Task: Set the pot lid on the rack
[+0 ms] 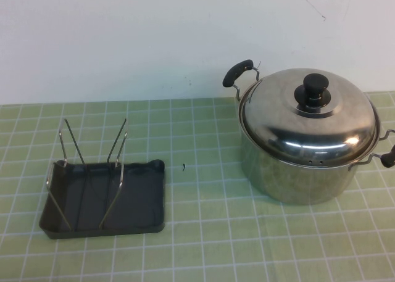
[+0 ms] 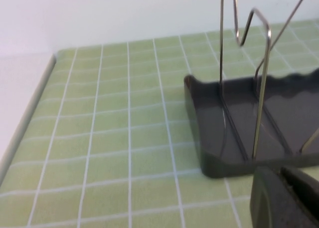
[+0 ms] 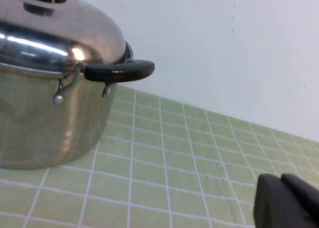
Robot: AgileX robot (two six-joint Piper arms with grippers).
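Note:
The shiny domed pot lid with a black knob sits on the steel pot at the right of the mat. The rack, thin wire prongs rising from a dark grey tray, stands at the left. Neither gripper shows in the high view. In the left wrist view my left gripper is shut and empty, high over the mat just beside the rack's tray. In the right wrist view my right gripper is shut and empty, some way from the pot and the lid.
The green checked mat covers the table; a white wall stands behind. The pot's black-tipped handles stick out at the back left and at the right. The mat's edge shows in the left wrist view.

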